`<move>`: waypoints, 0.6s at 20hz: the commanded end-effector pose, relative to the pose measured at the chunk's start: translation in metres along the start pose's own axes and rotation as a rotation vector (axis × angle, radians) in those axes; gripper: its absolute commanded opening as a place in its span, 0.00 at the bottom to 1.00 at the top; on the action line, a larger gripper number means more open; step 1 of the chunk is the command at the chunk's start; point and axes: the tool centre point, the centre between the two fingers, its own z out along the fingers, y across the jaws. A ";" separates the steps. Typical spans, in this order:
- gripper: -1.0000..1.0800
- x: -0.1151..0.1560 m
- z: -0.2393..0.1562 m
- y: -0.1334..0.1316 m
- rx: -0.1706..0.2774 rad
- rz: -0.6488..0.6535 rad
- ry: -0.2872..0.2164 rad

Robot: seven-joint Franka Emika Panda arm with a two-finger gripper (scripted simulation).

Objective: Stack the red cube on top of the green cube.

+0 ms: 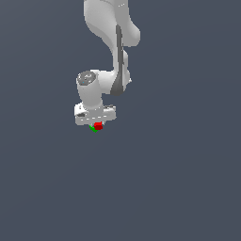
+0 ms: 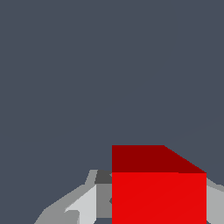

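Green cube [image 1: 92, 128] mostly hidden behind red cube [image 1: 98, 125]

Cubes under the gripper, just left of the exterior view's centre

I see the arm [image 1: 113, 42] reaching down from the top of the frame, with the gripper [image 1: 95, 123] at its lower end. The red cube [image 1: 98, 125] sits directly beneath it, and the green cube [image 1: 93, 128] peeks out touching the red cube's lower left. On the wrist view, the red cube [image 2: 158, 192] lies between the fingers [image 2: 83, 208].

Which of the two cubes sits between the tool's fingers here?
The red cube; the green cube only peeks out beside it under the tool.
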 end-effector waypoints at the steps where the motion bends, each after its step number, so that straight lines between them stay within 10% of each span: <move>1: 0.00 -0.013 0.005 0.010 0.000 -0.001 0.001; 9: 0.00 -0.030 0.012 0.024 0.000 -0.001 0.001; 10: 0.96 -0.030 0.012 0.024 0.000 -0.001 0.001; 12: 0.96 -0.030 0.012 0.024 0.000 -0.001 0.001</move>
